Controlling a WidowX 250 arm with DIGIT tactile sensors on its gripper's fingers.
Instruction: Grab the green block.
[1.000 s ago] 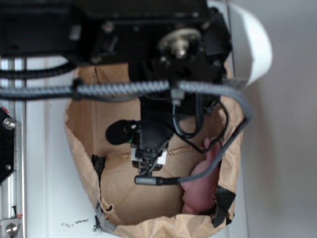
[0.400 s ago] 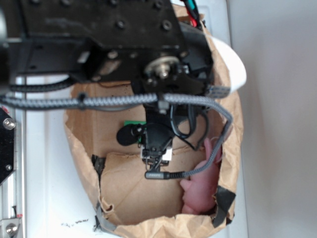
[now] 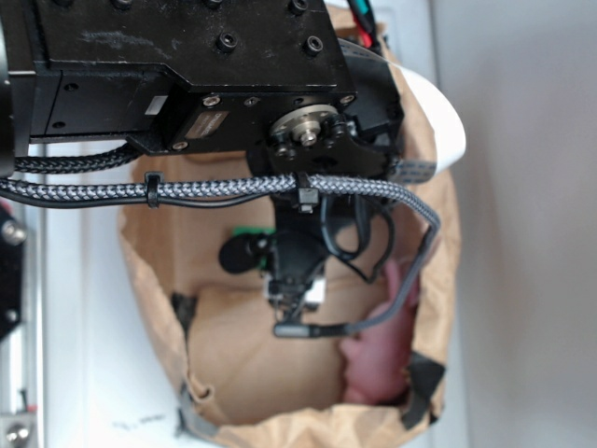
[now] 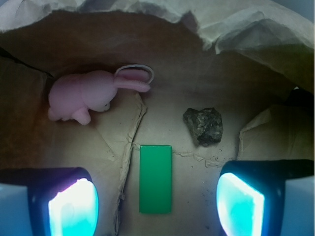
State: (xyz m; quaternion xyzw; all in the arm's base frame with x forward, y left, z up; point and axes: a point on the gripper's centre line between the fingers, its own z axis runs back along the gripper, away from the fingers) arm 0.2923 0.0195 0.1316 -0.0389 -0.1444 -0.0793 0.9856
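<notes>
The green block [image 4: 155, 179] lies between the end effector's [image 4: 156, 204] wide-spread pads. Its long axis runs across their closing line, so they would meet its long sides

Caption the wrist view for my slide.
Open pincer hovering over green block, pink plush rabbit and dark lump beyond.

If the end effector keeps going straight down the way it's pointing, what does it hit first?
Likely the green block: it lies between the open fingers, lengthwise along the view. The rabbit and dark lump sit farther off. Depth is unclear.
</notes>
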